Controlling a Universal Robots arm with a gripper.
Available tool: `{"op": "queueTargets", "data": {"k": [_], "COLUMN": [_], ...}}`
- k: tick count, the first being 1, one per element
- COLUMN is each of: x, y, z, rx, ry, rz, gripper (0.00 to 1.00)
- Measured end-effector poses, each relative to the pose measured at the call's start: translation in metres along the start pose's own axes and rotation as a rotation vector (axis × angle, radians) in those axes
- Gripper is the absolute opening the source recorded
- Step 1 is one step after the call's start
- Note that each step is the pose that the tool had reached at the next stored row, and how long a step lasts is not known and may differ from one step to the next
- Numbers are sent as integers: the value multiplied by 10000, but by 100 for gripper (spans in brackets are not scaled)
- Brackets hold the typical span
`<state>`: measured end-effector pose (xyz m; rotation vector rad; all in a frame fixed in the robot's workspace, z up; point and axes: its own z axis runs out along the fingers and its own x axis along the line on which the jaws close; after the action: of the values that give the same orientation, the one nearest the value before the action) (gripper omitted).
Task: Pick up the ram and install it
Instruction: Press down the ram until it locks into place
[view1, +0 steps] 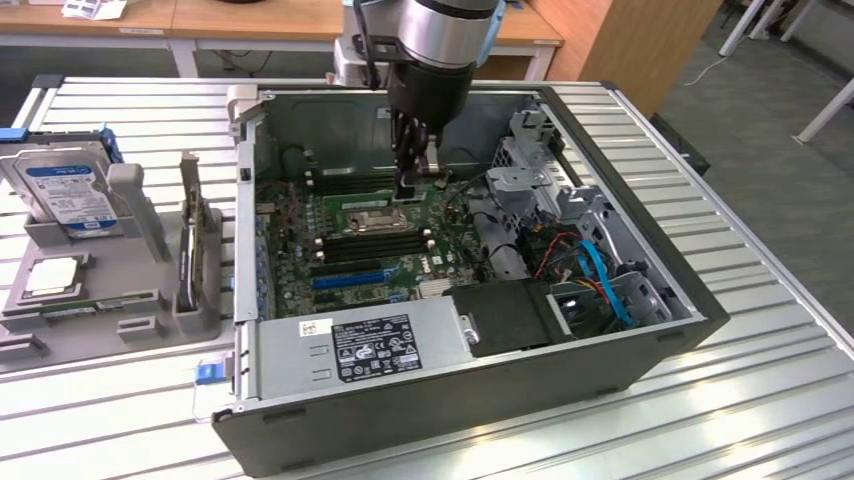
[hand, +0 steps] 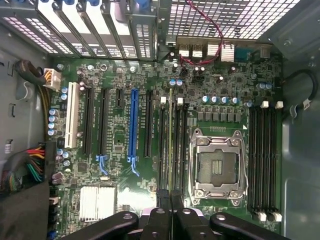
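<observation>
My gripper reaches down into the open computer case, just beside the CPU socket. In the wrist view the gripper is shut on the ram, a thin green stick seen edge-on. The stick runs along the black memory slots between the blue expansion slot and the CPU socket. Whether its lower edge sits in a slot or hovers just over it, I cannot tell.
A second bank of memory slots lies on the socket's other side. A power supply lies along the case's near side, and blue cables lie at the case's right end. At the exterior view's left, a grey tray holds a hard drive and an upright dark card.
</observation>
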<state>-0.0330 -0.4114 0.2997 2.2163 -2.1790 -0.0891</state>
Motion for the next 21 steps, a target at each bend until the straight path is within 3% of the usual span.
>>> {"op": "queueTargets", "data": {"k": [21], "x": [4], "y": [-14], "z": [218], "rx": [0], "ry": [0], "rz": [0], "gripper": [12]}}
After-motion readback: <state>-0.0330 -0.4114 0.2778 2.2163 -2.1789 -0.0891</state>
